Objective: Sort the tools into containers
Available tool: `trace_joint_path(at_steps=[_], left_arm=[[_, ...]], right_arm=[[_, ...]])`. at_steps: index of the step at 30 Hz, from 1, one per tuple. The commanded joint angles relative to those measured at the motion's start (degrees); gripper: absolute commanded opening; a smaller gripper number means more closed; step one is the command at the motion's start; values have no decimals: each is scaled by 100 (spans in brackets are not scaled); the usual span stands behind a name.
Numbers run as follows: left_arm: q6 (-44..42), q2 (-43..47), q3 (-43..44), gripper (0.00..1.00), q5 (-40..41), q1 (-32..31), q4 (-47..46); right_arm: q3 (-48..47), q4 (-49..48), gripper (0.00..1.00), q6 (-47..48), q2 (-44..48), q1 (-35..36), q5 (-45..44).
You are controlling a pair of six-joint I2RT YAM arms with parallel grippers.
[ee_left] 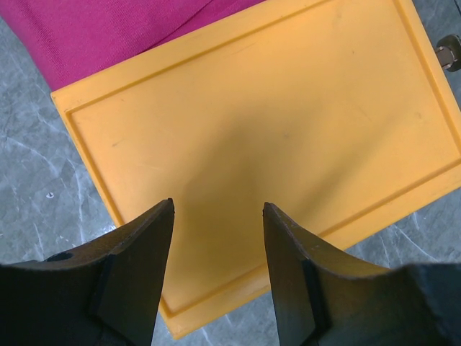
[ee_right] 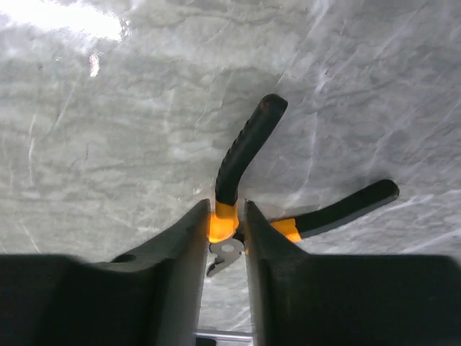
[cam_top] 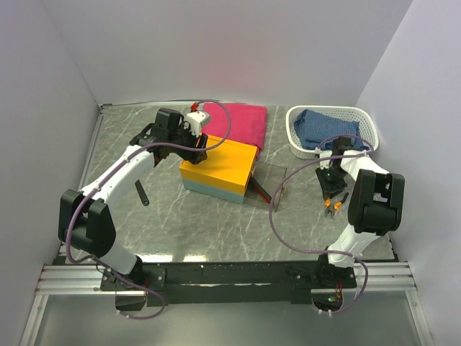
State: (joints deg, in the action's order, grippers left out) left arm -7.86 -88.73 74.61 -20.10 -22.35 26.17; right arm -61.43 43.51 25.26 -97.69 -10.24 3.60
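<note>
My right pincer (ee_right: 227,216) stands straight over the small orange-handled pliers (ee_right: 241,155). They lie flat on the grey marbled table (ee_right: 108,144), towards its right side and on the near side of the white slotted basket (cam_top: 364,119). My fingers (ee_right: 180,267) straddle the pliers at the orange neck of one handle, just beside the pivot. That handle runs away from me and the other splays off to the right, passing under my right finger. The gap between my fingers is narrow and the left pad sits against the orange. I cannot tell whether the other pad presses too, so I cannot say whether I truly have hold of the pliers.

The basket holds a blue cloth (cam_top: 328,128). My left pincer (ee_left: 218,209) hangs over the orange-yellow top of the box (ee_left: 274,130), jaws well apart with nothing between them. A pink folded cloth (ee_left: 108,29) lies behind the box, touching its back edge. The box's clear side panel (cam_top: 272,176) lies flat on the table, between the box and my right pincer. A thin red-handled tool (cam_top: 258,189) rests by the panel at the box's end. A dark tool (cam_top: 142,193) lies on the table left of the box.
</note>
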Motion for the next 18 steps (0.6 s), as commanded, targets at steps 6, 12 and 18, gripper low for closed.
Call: trace_joint_path(at_steps=[6, 12, 18], left_arm=[[-67, 145, 107, 58, -38, 2, -16], [-67, 154, 115, 58, -56, 2, -42], [-67, 110, 177, 58, -65, 2, -42]], right_arm=[[-18, 219, 0, 155, 56, 101, 369], [-965, 738, 0, -336, 918, 662, 2071], [-1582, 782, 0, -768, 1305, 1357, 2549]])
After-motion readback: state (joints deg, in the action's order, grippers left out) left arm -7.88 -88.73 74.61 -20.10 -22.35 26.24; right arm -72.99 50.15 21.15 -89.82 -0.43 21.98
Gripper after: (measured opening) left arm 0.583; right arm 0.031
